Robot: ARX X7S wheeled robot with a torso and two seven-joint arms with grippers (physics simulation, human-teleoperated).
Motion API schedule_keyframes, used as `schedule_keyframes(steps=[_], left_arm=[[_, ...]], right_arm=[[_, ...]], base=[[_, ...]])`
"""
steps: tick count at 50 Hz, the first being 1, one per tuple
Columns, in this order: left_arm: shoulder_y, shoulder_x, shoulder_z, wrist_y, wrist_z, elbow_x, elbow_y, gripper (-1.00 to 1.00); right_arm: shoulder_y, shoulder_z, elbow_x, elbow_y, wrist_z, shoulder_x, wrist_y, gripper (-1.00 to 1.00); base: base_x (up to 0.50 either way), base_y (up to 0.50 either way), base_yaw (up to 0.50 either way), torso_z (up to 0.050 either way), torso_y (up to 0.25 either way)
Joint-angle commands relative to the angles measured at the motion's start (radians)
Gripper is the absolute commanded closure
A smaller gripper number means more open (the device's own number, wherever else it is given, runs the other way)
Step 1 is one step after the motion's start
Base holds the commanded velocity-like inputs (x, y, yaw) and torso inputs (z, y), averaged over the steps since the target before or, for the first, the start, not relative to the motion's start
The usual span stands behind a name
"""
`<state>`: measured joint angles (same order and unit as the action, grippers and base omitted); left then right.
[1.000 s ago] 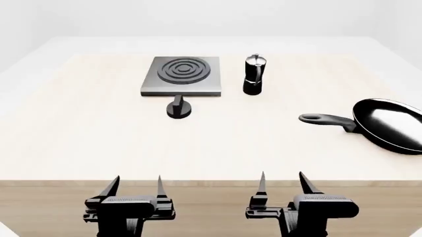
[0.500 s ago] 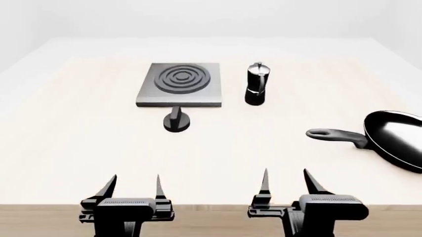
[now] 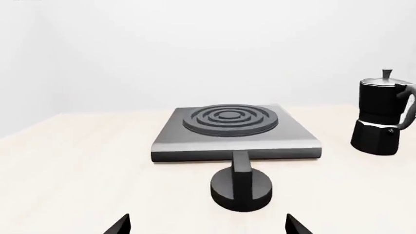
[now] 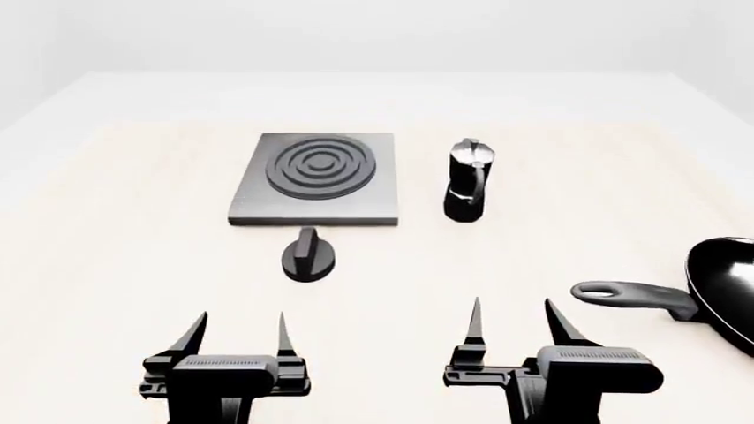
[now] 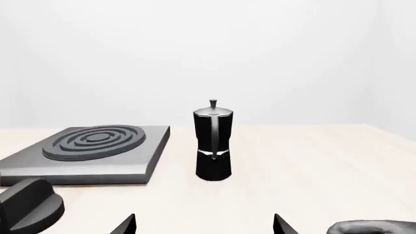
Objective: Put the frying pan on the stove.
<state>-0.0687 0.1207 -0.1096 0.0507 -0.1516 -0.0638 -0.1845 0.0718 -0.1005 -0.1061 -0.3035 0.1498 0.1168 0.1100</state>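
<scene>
**Pan waits at the right, stove bare**

The frying pan (image 4: pixel 725 287) lies at the table's right edge, handle pointing toward the right gripper (image 4: pixel 515 322), an easy reach. The stove (image 4: pixel 316 180) sits well apart, its burner uncovered. The right gripper and the left gripper (image 4: pixel 236 331) both hover spread wide, holding nothing.

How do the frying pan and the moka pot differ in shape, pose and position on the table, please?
The frying pan is low and wide with a long handle lying sideways toward the robot's left; the moka pot is tall and narrow, standing upright. The pan sits far to the right, partly cut off by the head view's edge, apart from the stove; the pot stands just beside the stove's right edge. The pan is all black; the pot has a silver top. Neither is held.
</scene>
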Motion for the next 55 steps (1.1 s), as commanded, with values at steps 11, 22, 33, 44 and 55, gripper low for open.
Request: schedule_keyframes(steps=[11, 22, 33, 44, 55], left_arm=[[-0.003, 0.021, -0.023, 0.000, -0.018, -0.016, -0.014, -1.00], [-0.001, 0.029, -0.034, -0.004, -0.024, -0.022, -0.008, -1.00], [0.004, 0.037, -0.043, 0.000, -0.032, -0.027, -0.004, -1.00], [0.003, 0.045, -0.048, 0.004, -0.036, -0.041, -0.014, -1.00], [0.006, 0.052, -0.055, 0.001, -0.045, -0.042, -0.010, -1.00]], right_arm=[[-0.005, -0.022, -0.018, -0.003, 0.025, 0.019, 0.002, -1.00], [-0.003, -0.028, -0.027, 0.002, 0.036, 0.026, -0.008, -1.00], [-0.017, -0.028, -0.037, -0.010, 0.053, 0.036, 0.015, -1.00], [-0.098, 0.027, -0.106, -0.093, 0.100, 0.041, 0.140, -1.00], [-0.168, 0.090, -0.079, -0.156, 0.253, 0.011, 0.255, -1.00]], base=[[0.33, 0.00, 0.00, 0.000, 0.000], [0.33, 0.00, 0.00, 0.000, 0.000], [0.33, 0.00, 0.00, 0.000, 0.000], [0.17, 0.00, 0.00, 0.000, 0.001], [0.00, 0.00, 0.00, 0.000, 0.000]])
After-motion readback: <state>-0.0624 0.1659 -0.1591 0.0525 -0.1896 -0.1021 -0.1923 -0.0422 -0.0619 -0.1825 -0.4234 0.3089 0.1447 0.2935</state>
